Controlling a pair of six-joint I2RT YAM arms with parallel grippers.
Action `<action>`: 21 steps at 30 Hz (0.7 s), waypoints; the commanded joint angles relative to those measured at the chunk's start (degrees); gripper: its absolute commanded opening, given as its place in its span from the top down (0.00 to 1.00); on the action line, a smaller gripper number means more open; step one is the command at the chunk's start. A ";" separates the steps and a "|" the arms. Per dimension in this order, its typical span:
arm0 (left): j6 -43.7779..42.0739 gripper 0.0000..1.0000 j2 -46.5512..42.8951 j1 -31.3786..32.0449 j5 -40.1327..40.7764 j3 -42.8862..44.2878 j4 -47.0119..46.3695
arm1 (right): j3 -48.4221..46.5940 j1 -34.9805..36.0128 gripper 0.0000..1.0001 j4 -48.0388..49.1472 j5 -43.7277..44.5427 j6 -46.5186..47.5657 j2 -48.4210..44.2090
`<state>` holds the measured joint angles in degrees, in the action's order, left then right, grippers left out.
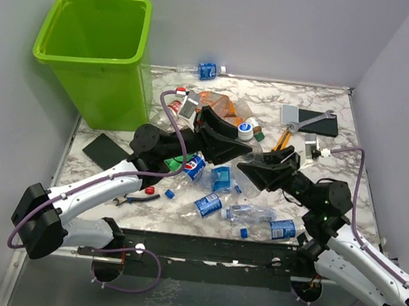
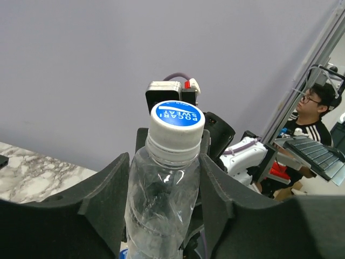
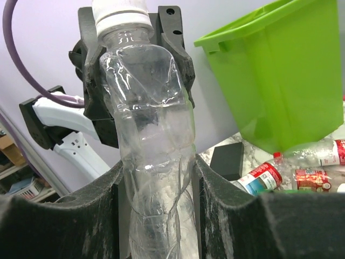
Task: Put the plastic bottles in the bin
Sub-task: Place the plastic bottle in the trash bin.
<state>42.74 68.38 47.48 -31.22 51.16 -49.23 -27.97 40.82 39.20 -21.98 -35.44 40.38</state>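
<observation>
One POCARI SWEAT-capped bottle (image 2: pixel 161 199), clamped between left fingers (image 2: pixel 105 186) and right fingers (image 3: pixel 97 208).

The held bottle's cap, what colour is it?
Cap is white with a blue top; best in left wrist view.

Clear bottle (image 2: pixel 161 205) runs off the bottom of the left wrist view, and its cap's chopped off at the top of the right wrist one. Bin (image 3: pixel 280 81) is cropped there too. Bottle (image 1: pixel 221 105) near the far edge sits in the open, label too tiny to read.
</observation>
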 commanded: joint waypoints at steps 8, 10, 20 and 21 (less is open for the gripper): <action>-6.31 0.77 -1.67 1.33 5.27 0.47 2.14 | -9.84 0.05 0.02 -20.41 1.02 4.29 -2.29; -9.54 0.81 -3.00 1.21 8.66 1.15 5.19 | -13.36 0.00 0.00 -27.07 2.17 5.99 -3.38; -39.82 1.00 -3.40 1.11 53.46 22.93 37.51 | -20.33 -0.01 0.00 -51.07 20.20 7.86 -14.00; -43.87 1.00 -1.03 0.80 60.48 27.48 40.73 | -18.38 0.02 0.00 -50.80 23.32 6.55 -15.34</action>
<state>17.34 63.66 48.75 -2.81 63.72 -25.36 -50.22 40.80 -2.42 -10.94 -28.03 29.02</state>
